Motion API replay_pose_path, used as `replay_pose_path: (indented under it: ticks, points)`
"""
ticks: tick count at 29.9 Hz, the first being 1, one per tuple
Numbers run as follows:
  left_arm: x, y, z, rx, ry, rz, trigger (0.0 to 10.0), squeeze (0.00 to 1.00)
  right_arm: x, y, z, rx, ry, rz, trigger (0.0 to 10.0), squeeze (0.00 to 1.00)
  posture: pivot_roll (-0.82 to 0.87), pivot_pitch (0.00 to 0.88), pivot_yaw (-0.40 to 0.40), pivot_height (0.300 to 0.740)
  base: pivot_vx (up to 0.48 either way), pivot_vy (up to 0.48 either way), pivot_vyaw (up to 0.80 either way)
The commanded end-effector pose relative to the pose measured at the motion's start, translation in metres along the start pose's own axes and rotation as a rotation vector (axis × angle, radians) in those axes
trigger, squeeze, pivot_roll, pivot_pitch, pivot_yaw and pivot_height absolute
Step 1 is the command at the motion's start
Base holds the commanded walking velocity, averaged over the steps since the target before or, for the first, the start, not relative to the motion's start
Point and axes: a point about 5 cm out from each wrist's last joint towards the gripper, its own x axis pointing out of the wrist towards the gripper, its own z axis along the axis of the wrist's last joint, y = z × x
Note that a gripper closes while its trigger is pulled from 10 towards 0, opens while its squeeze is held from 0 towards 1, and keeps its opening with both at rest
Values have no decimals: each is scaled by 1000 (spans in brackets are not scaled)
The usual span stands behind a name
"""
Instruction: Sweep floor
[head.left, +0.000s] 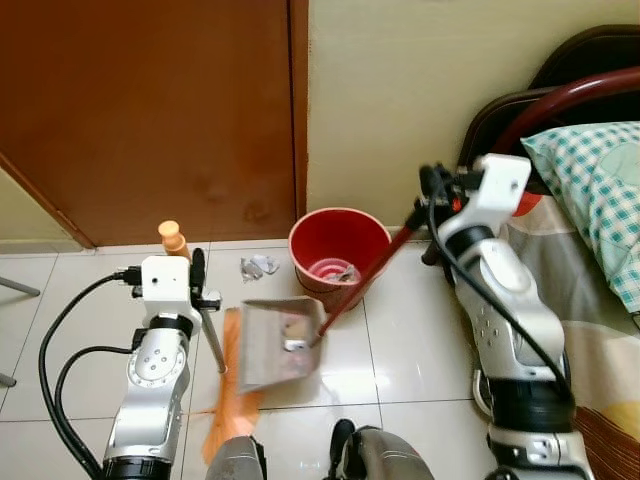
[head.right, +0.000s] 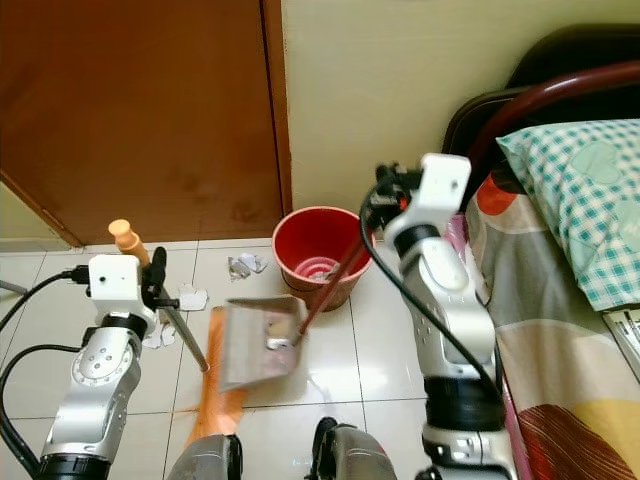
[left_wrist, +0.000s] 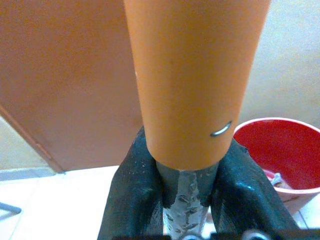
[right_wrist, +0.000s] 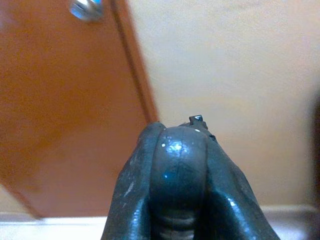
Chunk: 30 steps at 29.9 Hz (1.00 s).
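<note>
The grey dustpan sat tilted just beside the red bucket, a few scraps lying in it, so emptying looked unfinished. The right claw was clamped on its dark-red handle. The left claw gripped the orange broom by its shaft. Crumpled paper lay unswept on the floor near the door; paper already sat inside the bucket.

No legible text or labels anywhere.
</note>
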Motion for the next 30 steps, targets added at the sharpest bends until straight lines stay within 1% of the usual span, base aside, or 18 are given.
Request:
replay_pose_path:
  ticks: [1,2,6,7,8,9,11,13,14,16,17,19,21,22,25,28,29,30]
  points:
    - [-5,7,-18,32,93,31,10000,0,1,11,20,19,-78,64,10000,0,-27,130,-34,740,0,0,0]
    - [-5,7,-19,31,91,31,10000,0,4,15,28,20,-92,83,10000,0,-28,129,-36,740,0,0,0]
    - [-3,5,-20,26,92,38,10000,0,10,19,49,27,-140,114,10000,0,-30,126,-38,740,0,0,0]
    - [-3,4,-20,24,92,38,10000,0,13,20,57,25,-169,123,10000,0,-31,126,-39,740,0,0,0]
    - [-2,4,-20,21,91,36,10000,0,17,21,72,22,-215,137,10000,0,-31,126,-39,740,0,0,0]
    - [-2,4,-20,21,91,36,10000,0,17,21,72,22,-215,137,10000,0,-31,126,-39,740,0,0,0]
    - [-1,3,-20,19,90,33,10000,0,19,22,87,3,-268,157,10000,0,-35,123,-37,740,0,0,0]
    - [-1,2,-20,18,90,29,10000,0,22,23,103,-41,-328,173,10000,0,-35,123,-37,740,0,0,0]
    - [0,2,-20,17,90,25,10000,0,24,23,116,-86,-375,179,10000,0,-36,121,-35,740,0,0,0]
    - [0,2,-20,17,90,24,10000,0,24,22,121,-104,-391,181,10000,0,-36,121,-35,740,0,0,0]
    - [0,1,-20,17,90,23,10000,0,25,21,128,-130,-416,177,10000,0,-36,121,-35,740,0,0,0]
    - [0,1,-20,16,90,20,10000,0,27,18,141,-224,-471,167,10000,0,-36,121,-35,740,0,0,0]
    - [0,0,-20,16,90,18,10000,0,26,17,148,-306,-506,161,10000,0,-35,123,-36,740,0,0,0]
    - [0,0,-20,16,90,18,10000,0,26,17,148,-306,-506,161,10000,0,-35,123,-36,740,0,0,0]
    - [0,0,-20,16,91,16,10000,0,26,19,153,-406,-537,166,10000,0,-35,124,-36,740,0,0,0]
    - [0,-1,-20,16,91,12,10000,0,25,23,150,-506,-550,173,10000,0,-34,126,-36,740,0,0,0]
    - [0,-1,-20,16,91,12,10000,0,25,23,150,-506,-550,173,10000,0,-34,126,-36,740,0,0,0]
    - [0,-1,-20,15,91,10,10000,0,25,24,148,-552,-552,177,10000,0,-34,131,-35,740,0,0,0]
